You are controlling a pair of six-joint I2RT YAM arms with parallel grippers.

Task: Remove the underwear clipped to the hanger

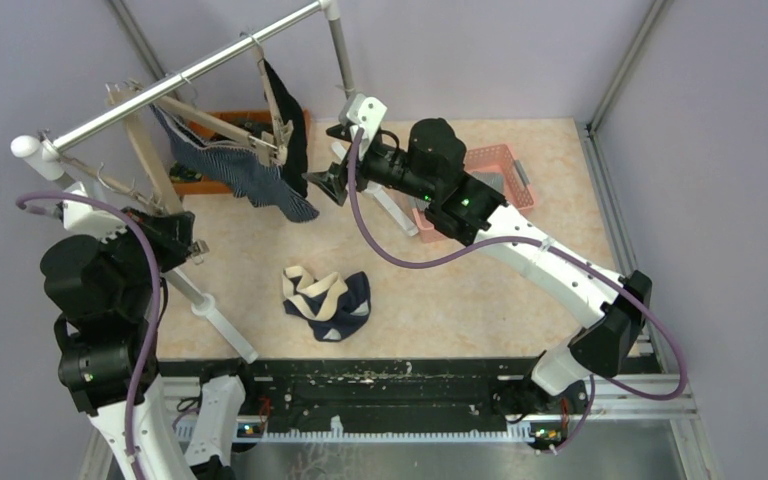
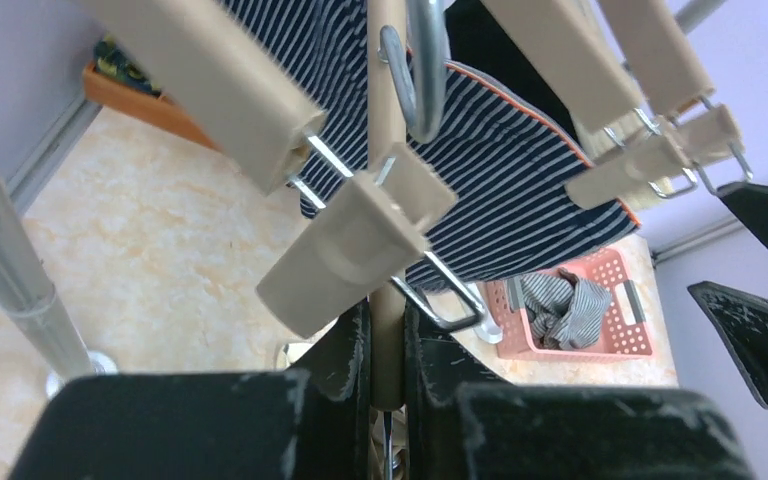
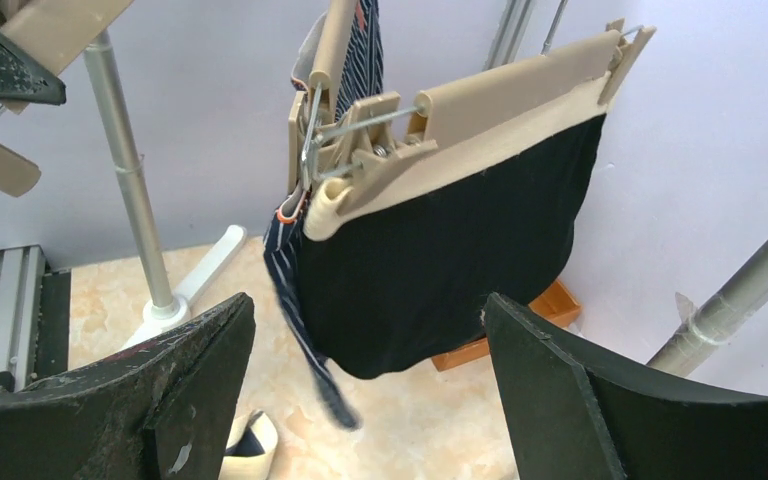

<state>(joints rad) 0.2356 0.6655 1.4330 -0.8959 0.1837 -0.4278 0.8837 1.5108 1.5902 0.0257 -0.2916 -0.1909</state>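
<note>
Beige clip hangers hang from a metal rail (image 1: 190, 72). Navy-striped underwear (image 1: 240, 170) and black underwear with a beige waistband (image 1: 293, 140) are clipped to two of them. One navy pair with beige bands (image 1: 325, 303) lies on the table. My left gripper (image 1: 188, 245) is shut on a hanger bar (image 2: 387, 250), with the striped pair (image 2: 520, 190) above it. My right gripper (image 1: 325, 185) is open just beside the black pair. In the right wrist view the black pair (image 3: 440, 260) hangs from beige clips (image 3: 370, 140) between my spread fingers (image 3: 200, 370), untouched.
A pink basket (image 1: 495, 170) holding grey striped cloth (image 2: 560, 305) stands behind the right arm. An orange tray (image 1: 245, 120) lies behind the hangers. The rack's metal posts (image 3: 135, 210) and white feet (image 1: 225, 325) stand on the table. Purple walls enclose the space.
</note>
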